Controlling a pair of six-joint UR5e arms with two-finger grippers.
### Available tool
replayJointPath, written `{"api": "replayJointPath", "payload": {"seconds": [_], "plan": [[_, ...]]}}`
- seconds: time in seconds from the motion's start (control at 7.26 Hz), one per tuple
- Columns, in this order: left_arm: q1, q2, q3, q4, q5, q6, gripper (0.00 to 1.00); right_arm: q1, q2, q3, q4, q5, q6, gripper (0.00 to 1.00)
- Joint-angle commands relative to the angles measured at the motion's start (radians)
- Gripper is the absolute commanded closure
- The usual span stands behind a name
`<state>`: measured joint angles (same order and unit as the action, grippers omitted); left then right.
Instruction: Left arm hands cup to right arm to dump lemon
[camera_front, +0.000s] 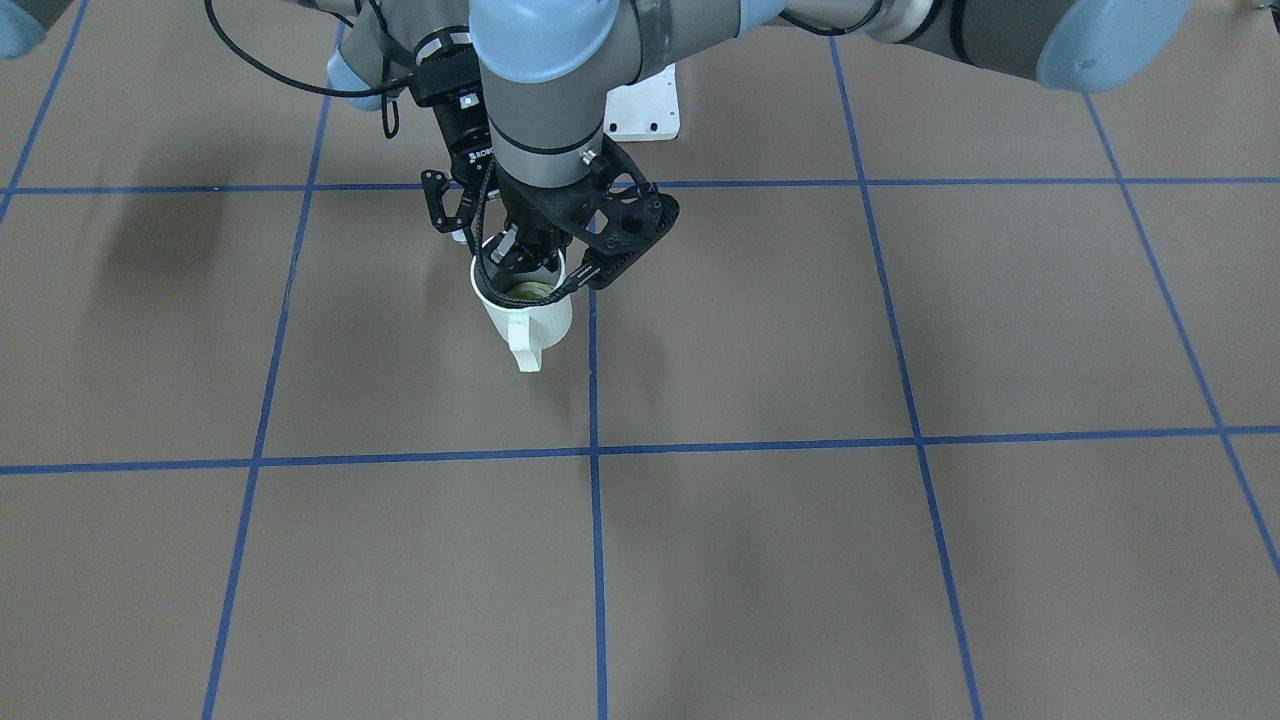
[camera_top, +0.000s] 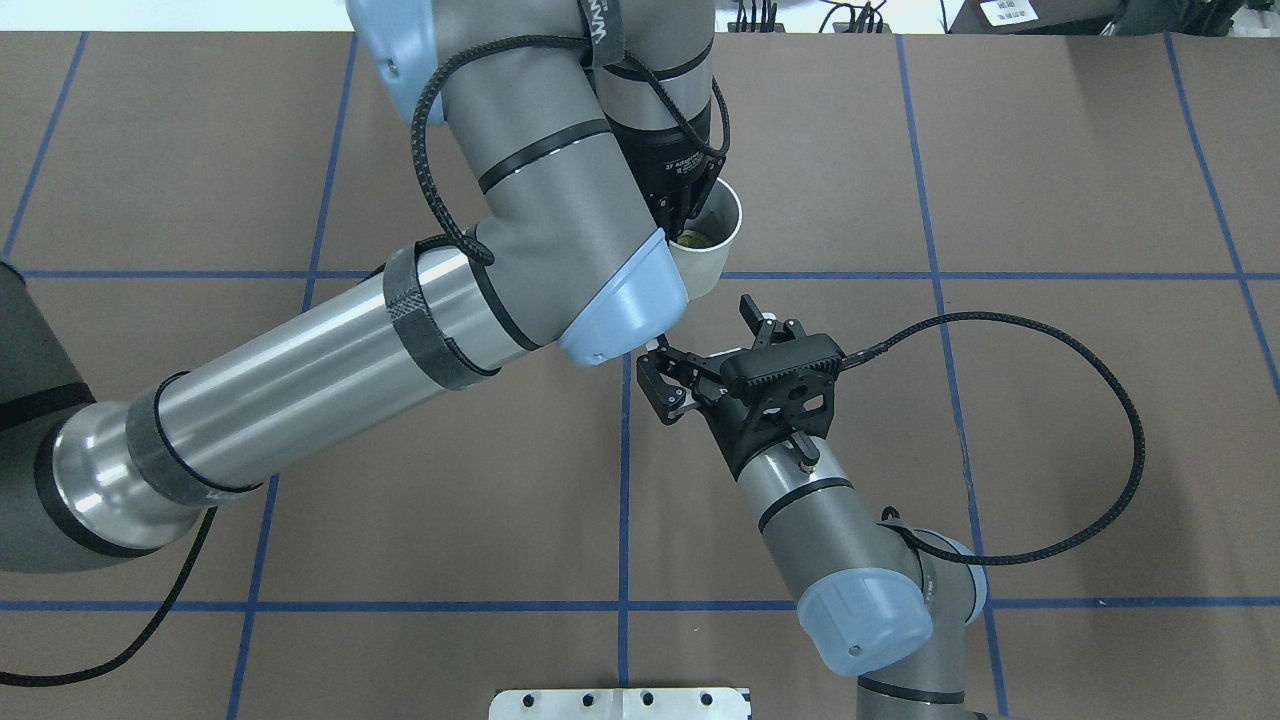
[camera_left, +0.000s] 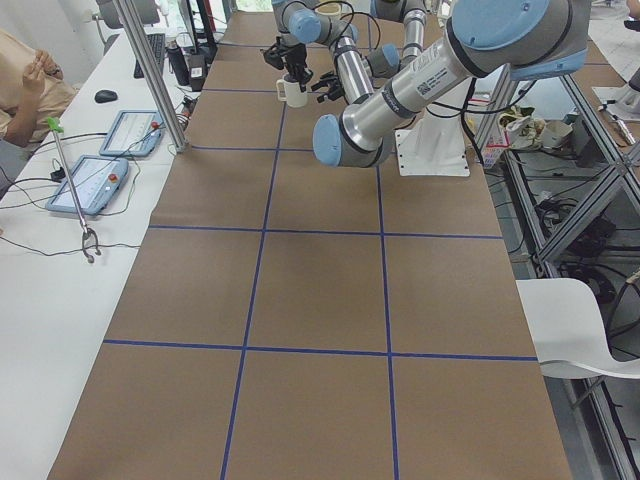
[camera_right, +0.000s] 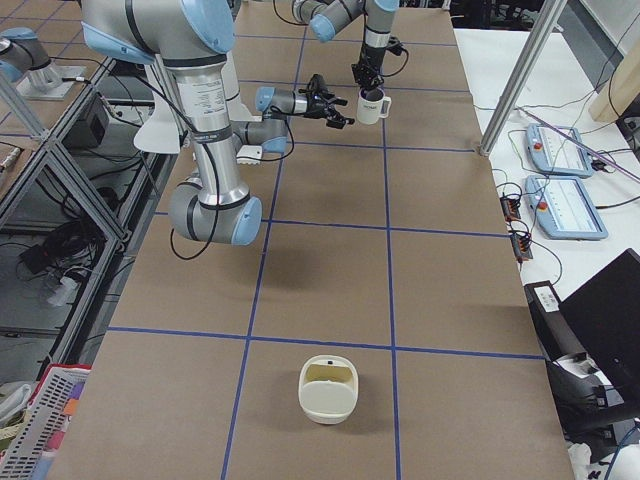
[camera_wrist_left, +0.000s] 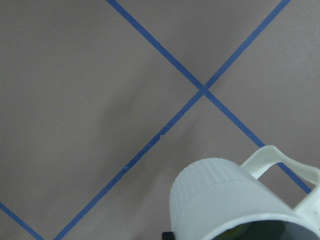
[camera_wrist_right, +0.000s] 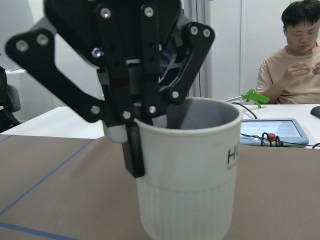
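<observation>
My left gripper (camera_front: 528, 258) was clamped on the cup (camera_front: 530, 322) at its rim, one finger inside, the lemon (camera_front: 524, 291) just beneath its tips. The right gripper (camera_top: 697, 338) stood beside the cup, fingers apart. I feared a nudge from it could twist the cup in that thin pinch and spill the lemon early.

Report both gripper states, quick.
Left gripper: shut on the rim of the cup, one finger inside, one outside.
Right gripper: open, holding nothing.
</observation>
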<state>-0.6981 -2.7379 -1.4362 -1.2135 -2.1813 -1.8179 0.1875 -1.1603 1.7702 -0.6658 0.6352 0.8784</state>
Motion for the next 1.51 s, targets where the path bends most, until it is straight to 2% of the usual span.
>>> {"api": "replayJointPath", "payload": {"seconds": [0.0, 1.38], "plan": [[0.000, 0.001, -0.003, 0.009, -0.005, -0.004, 1.00, 0.012, 0.001, -0.001, 0.002, -0.023, 0.001, 0.00], [0.063, 0.006, -0.073, 0.029, -0.003, -0.055, 1.00, 0.012, -0.001, -0.012, 0.002, -0.035, 0.001, 0.00]]}}
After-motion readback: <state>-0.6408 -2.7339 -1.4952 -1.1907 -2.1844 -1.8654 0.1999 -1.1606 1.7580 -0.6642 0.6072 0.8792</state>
